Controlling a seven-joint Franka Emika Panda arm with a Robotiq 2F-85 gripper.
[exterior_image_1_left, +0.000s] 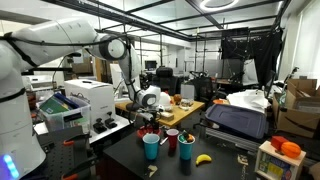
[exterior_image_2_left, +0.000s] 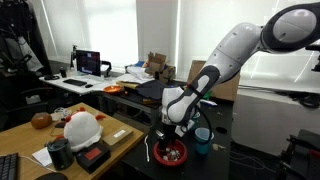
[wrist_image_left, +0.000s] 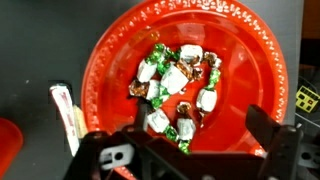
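You had a round red plate (wrist_image_left: 112, 55) with a beaded rim lying flat on the dark surface (wrist_image_left: 40, 40). Candies (wrist_image_left: 178, 88) in green-and-white wrappers lay heaped loosely near its middle, touching one another.

end effector (exterior_image_1_left: 149, 118) near blue cup (exterior_image_1_left: 151, 147)

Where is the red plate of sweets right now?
The red plate lies on the dark table right under the open tool, filling the wrist view; in an exterior view a blue cup stands beside it.
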